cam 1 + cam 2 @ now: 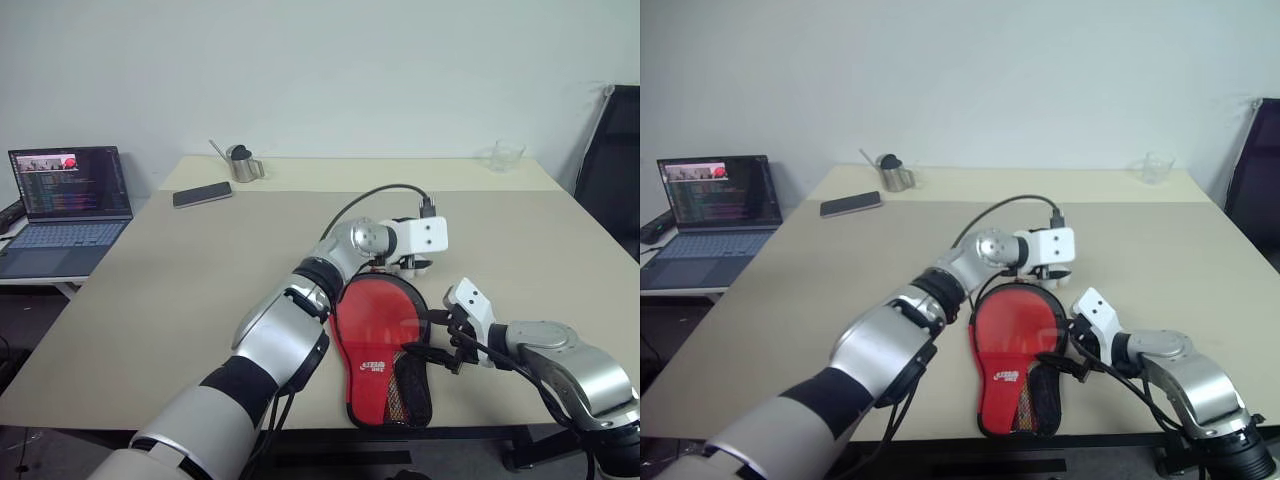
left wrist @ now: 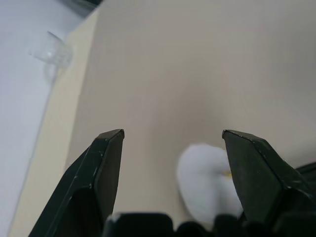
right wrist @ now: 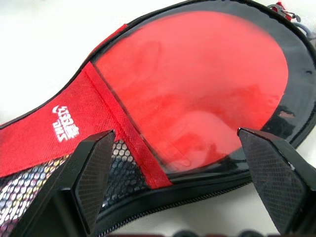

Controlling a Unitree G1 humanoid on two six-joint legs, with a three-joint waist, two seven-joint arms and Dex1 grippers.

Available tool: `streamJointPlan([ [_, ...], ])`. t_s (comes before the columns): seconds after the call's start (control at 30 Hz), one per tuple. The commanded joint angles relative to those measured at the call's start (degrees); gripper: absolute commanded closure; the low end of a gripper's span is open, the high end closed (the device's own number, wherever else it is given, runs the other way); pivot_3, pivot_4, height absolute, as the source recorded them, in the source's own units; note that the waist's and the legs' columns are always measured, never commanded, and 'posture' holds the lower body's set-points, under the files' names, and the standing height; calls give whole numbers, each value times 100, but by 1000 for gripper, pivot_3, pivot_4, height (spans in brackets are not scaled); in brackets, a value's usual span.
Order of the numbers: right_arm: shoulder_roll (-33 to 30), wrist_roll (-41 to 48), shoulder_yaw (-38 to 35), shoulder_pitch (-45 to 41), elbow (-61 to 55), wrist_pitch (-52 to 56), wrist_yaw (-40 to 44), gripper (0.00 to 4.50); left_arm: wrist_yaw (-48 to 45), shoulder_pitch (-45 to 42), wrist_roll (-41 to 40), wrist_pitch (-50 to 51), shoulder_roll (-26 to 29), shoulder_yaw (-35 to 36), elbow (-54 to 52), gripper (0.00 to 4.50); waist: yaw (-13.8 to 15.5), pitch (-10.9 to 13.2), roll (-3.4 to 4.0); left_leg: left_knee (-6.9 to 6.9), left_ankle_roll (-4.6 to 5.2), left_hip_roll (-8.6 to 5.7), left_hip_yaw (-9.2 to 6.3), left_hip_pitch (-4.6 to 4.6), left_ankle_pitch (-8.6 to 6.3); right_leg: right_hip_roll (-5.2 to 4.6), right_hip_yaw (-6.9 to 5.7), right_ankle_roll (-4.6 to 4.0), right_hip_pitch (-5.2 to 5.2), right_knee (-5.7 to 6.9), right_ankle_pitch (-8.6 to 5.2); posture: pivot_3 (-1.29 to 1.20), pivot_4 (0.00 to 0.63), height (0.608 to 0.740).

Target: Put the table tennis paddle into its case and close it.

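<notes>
Meanwhile, the case (image 1: 380, 352) lay flat near the table's (image 1: 150, 300) front edge; my left gripper (image 1: 412, 266) hovered wide above its round end, my right gripper (image 1: 447, 342) gaped empty beside it.

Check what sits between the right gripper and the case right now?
Nothing: in the right wrist view the right gripper hangs open right over the case, with no other thing between.

Bright even light, blurry left wrist view
</notes>
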Motion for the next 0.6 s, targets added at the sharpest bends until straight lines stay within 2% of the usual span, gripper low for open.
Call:
streamJointPlan([
  [0.03, -340, 69, -445, 23, 198, -242, 205, 115, -1277, -230, -1057, 380, 295, 754, -635, 1007, -3, 2, 0, 0, 0, 0, 1, 0, 0, 0, 0, 0, -1, 0, 0, 0, 150, 740],
  [0.13, -474, 45, -628, -11, 419, -406, 229, 115, -2274, -36, -1782, 1361, 506, 1163, -1227, 1007, -8, 2, 0, 0, 1, 4, 2, 1, 0, 4, -1, -1, -1, 2, 0, 0, 150, 740],
  [0.23, -569, 7, -818, -64, 631, -535, 206, 115, -2548, 613, -2043, 2333, 929, 1185, -2448, 1007, -29, 0, 4, -1, 2, 6, 3, 3, -1, 6, 3, -1, 0, 3, 0, 0, 150, 740],
  [0.33, -582, -58, -837, -64, 750, -656, 158, 115, -2466, 1425, -2183, 3496, 1309, 1114, -4008, 1007, -83, -2, 6, -2, 2, 11, 8, 9, -1, 8, 16, -2, -1, 8, 1, 0, 150, 740],
  [0.47, -283, -60, -850, -260, 915, -831, -57, 115, -2325, 2292, -2834, 5371, 1605, 1225, -5831, 1007, -100, 0, 5, 3, 0, 13, -5, 0, 0, 8, 24, -3, -4, 10, 1, 0, 150, 740],
  [0.6, 360, -150, -865, -864, 1379, -1044, -646, 115, -1796, 3075, -2900, 5915, 1619, 1043, -6623, 1007, -73, -2, 8, 8, -16, 8, -8, 3, 9, -14, 27, -4, 0, 10, 2, 0, 150, 740],
])
